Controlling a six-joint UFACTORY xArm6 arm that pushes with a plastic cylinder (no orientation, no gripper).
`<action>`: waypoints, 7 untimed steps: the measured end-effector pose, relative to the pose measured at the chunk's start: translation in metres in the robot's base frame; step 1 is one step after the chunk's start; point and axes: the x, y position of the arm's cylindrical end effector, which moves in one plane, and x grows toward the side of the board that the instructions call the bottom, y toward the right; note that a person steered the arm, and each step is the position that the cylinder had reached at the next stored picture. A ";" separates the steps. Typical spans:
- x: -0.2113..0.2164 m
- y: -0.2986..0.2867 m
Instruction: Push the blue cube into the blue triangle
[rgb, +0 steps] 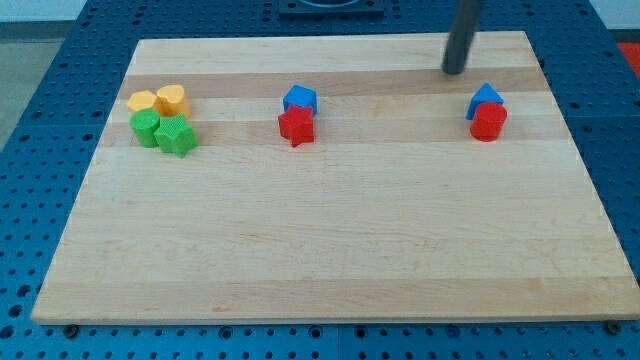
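Note:
The blue cube (299, 98) sits at the upper middle of the wooden board (330, 240), touching a red star (296, 127) just below it. The blue triangle (484, 98) sits at the upper right, touching a round red block (488, 122) below it. My tip (455, 71) rests on the board above and slightly left of the blue triangle, a short gap away. It is far to the right of the blue cube.
At the upper left is a tight cluster: two yellow blocks (143, 101) (172, 98), a round green block (146, 126) and a green star (177, 136). Blue perforated table surrounds the board.

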 end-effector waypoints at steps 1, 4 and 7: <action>-0.003 -0.055; 0.002 -0.210; 0.080 -0.254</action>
